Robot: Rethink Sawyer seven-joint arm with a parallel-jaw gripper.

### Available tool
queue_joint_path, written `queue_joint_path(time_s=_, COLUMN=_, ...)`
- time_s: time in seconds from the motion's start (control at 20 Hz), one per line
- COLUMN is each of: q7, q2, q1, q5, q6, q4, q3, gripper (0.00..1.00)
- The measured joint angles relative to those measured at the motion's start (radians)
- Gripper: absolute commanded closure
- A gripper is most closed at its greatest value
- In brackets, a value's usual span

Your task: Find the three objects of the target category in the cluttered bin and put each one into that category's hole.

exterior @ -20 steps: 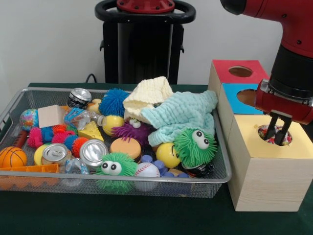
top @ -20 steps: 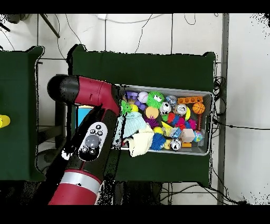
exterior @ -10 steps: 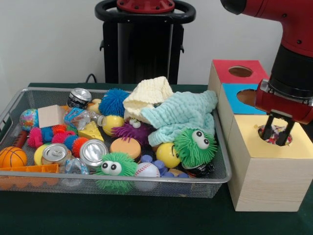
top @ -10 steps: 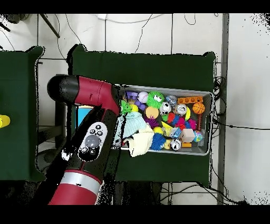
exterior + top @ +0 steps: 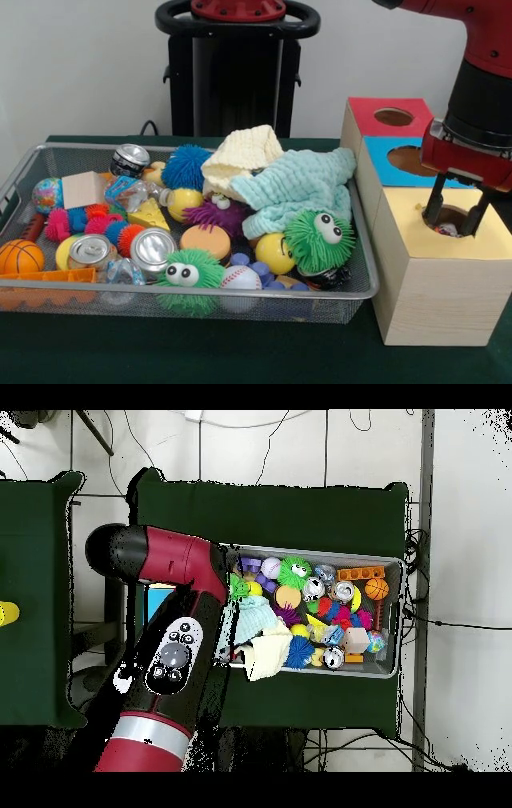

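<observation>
Front view, right of frame: end effector [image 5: 457, 218] poised over the hole of the yellow-topped box [image 5: 436, 276], fingers spread and empty, tips straddling the opening. Small multicoloured item [image 5: 446, 230] glimpsed inside the hole, below the fingertips; identity too small to tell. Blue-topped box [image 5: 382, 160] and red-topped box [image 5: 370, 114] ranged behind, toward upper right.

Left and centre of frame: wire-mesh bin [image 5: 240, 294] on the green worktop [image 5: 200, 352], packed with clutter. In the bin: spiky rubber puffer toys, among them the green one with eyes [image 5: 320, 238] at the bin's right, a second green one [image 5: 189, 276] at the front rim, a blue one [image 5: 185, 166] and a purple one [image 5: 214, 216] near the middle. Expected handling: light, soft, squashy, spines yielding under pressure; best taken across the round body from above rather than by the spines. Mint cloth [image 5: 300, 186] draped just above the right-hand green toy, liable to snag.

Overhead view: arm [image 5: 170, 644] covering the boxes at the bin's left end.
</observation>
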Motion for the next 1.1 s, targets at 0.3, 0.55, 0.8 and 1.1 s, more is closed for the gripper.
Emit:
queue_joint_path(time_s=0.3, q7=0.000, q2=-0.023, q1=-0.002, q5=-0.002, q6=0.000, q4=0.000, q3=-0.005, gripper=0.00)
queue_joint_path(time_s=0.55, q7=0.000, q2=-0.052, q1=-0.002, q5=-0.004, q6=0.001, q4=0.000, q3=-0.015, gripper=0.00)
queue_joint_path(time_s=0.8, q7=0.000, q2=-0.084, q1=-0.002, q5=-0.015, q6=0.036, q4=-0.014, q3=-0.036, gripper=0.00)
queue_joint_path(time_s=1.1, q7=0.000, q2=-0.138, q1=-0.003, q5=-0.046, q6=0.221, q4=-0.068, q3=-0.074, gripper=0.00)
